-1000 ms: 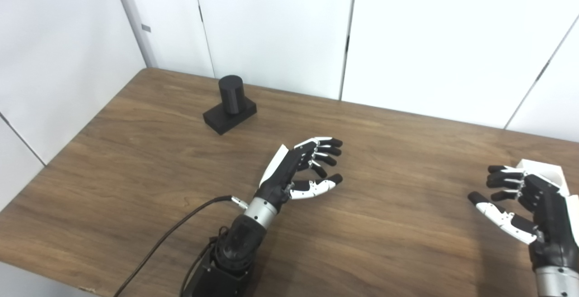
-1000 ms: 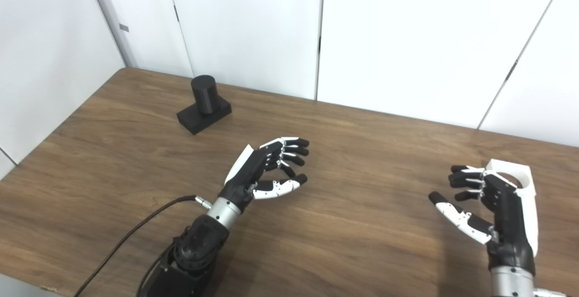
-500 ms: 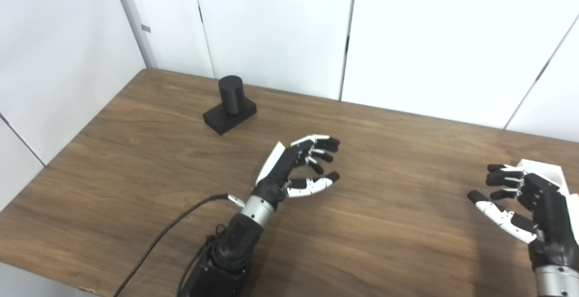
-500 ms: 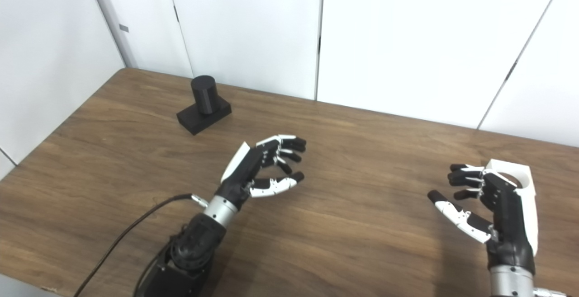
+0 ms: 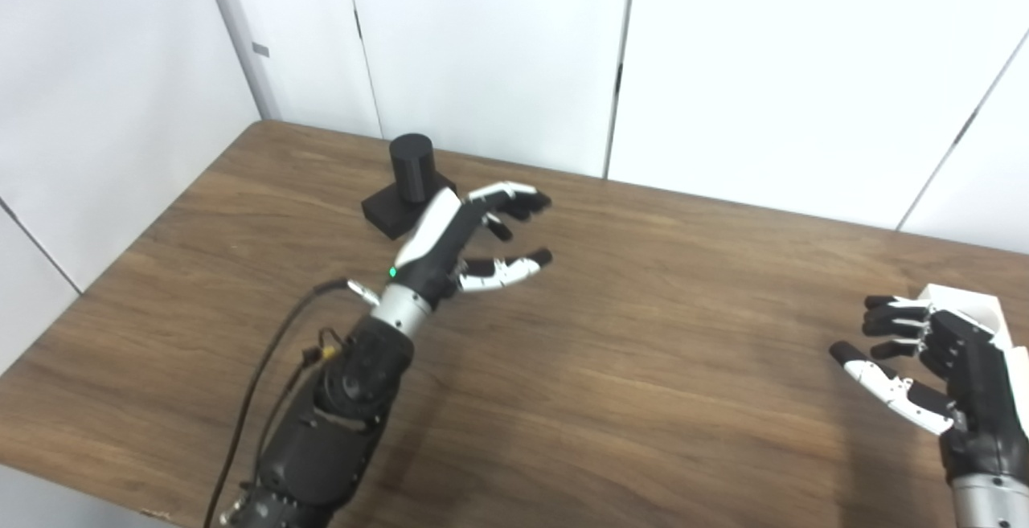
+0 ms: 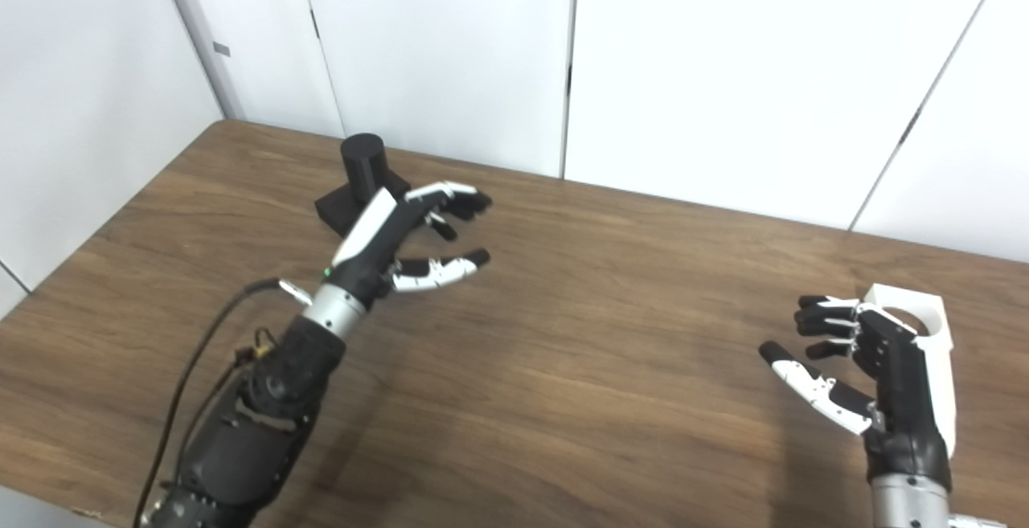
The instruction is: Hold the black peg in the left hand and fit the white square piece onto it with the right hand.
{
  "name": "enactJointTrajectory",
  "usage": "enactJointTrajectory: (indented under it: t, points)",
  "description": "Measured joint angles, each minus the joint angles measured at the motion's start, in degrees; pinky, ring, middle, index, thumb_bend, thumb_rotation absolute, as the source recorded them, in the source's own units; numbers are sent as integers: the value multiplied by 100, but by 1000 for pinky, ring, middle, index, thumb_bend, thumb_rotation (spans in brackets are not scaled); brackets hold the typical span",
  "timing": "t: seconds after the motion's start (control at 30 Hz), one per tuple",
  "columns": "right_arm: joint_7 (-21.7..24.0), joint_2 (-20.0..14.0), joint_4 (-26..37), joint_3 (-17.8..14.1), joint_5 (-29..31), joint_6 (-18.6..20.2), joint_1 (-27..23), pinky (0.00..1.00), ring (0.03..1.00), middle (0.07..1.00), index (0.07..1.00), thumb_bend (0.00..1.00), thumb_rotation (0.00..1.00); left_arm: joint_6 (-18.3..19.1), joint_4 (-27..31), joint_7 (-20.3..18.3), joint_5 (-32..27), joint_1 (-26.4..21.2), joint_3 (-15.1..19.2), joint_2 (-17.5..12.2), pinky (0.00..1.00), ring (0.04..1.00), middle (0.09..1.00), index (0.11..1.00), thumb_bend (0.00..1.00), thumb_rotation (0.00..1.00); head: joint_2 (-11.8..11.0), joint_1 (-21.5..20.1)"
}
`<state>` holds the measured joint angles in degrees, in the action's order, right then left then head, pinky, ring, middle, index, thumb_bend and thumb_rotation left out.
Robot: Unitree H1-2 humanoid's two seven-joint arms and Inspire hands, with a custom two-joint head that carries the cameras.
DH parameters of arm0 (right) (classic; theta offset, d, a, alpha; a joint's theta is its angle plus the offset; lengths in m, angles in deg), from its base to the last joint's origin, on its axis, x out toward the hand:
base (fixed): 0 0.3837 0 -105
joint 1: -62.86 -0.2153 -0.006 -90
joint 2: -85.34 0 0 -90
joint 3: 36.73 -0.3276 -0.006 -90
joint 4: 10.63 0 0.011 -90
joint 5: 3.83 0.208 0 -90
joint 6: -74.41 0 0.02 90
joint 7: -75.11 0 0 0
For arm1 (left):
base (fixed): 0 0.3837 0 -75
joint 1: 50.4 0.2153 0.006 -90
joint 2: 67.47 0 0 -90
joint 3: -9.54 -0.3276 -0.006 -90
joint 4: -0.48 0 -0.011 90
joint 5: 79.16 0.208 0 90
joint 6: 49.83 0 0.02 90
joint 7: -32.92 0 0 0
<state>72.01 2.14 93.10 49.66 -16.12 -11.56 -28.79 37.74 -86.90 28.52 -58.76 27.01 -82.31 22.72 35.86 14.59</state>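
White wall panels (image 5: 482, 46) behind, brown wood table (image 5: 643, 399) up front. Black peg (image 5: 411, 168) standing upright on its black block base (image 5: 386, 213) near the far left corner, holding nothing and held by nothing. Left hand (image 5: 462, 243) raised over the table just right of the peg, fingers spread and empty, overlapping the base in both views, but not touching it. Black cable (image 5: 265, 383) trailing off that forearm. Right hand (image 6: 864, 359) over at the right edge, fingers apart, thumb out, also empty. White square piece (image 6: 916, 319) with its round hole sitting on the table right behind that hand, partly hidden by it, well apart from the peg.
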Motion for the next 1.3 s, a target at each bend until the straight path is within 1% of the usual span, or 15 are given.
enactJointTrajectory:
  t: [0.1,0.17,0.27,0.43,0.57,0.67,0.8,0.83,0.87,0.97,1.03,1.13,1.23,1.3]
  points:
    - [-4,1,0,-5,20,0,0,471,585,663,492,501,112,173,5,-1,77,-113,89,-99,660,766,767,736,688,249,-9,-44]
    - [-3,1,1,-2,20,0,2,469,589,666,492,500,112,236,5,0,107,-183,153,-161,676,775,779,745,691,225,-9,-53]
    - [-3,0,1,6,8,-1,2,454,579,660,492,501,112,414,2,6,109,-328,285,-241,733,805,795,754,674,190,-9,-53]
    - [-3,0,3,9,-26,-1,6,453,576,656,492,500,112,475,-15,43,280,-573,338,-406,772,815,794,759,677,203,-27,-53]
    - [-2,-1,8,8,-38,-1,25,461,585,665,492,500,112,670,-52,106,516,-808,346,-516,777,823,805,765,677,193,-27,-44]
    - [2,-1,11,0,-20,8,26,469,593,670,492,500,112,685,-136,134,530,-971,380,-611,756,818,791,768,684,143,-27,-35]
    - [31,-1,14,-7,30,24,28,474,593,674,492,500,112,736,-265,192,486,-1102,530,-647,657,801,801,776,687,75,-35,-26]
    - [40,-1,14,-8,37,24,28,476,594,674,492,500,112,741,-312,211,499,-1118,539,-653,629,794,802,778,694,84,-35,-26]
    - [42,-2,14,-7,37,25,29,475,594,675,492,500,112,739,-366,233,525,-1132,536,-659,622,798,812,783,701,99,-35,-26]
    - [42,-1,14,-9,37,24,30,473,594,673,492,500,112,741,-581,372,671,-1172,530,-718,661,827,839,800,708,134,-35,-26]
    - [42,-2,14,-14,37,24,36,476,596,672,492,500,112,751,-681,412,729,-1203,529,-811,710,852,853,805,711,169,-35,-26]
    - [44,-1,17,-14,40,25,38,481,599,673,492,500,112,814,-787,442,851,-1274,524,-951,720,863,864,812,738,214,-35,-26]
    - [44,-1,24,-17,38,27,42,481,601,677,492,500,112,1056,-856,437,1005,-1342,493,-1073,679,854,872,819,794,308,-18,-26]
    - [44,-1,26,-16,38,27,42,479,600,675,492,499,112,1266,-867,438,1224,-1369,406,-1150,691,875,894,827,827,370,-18,-26]
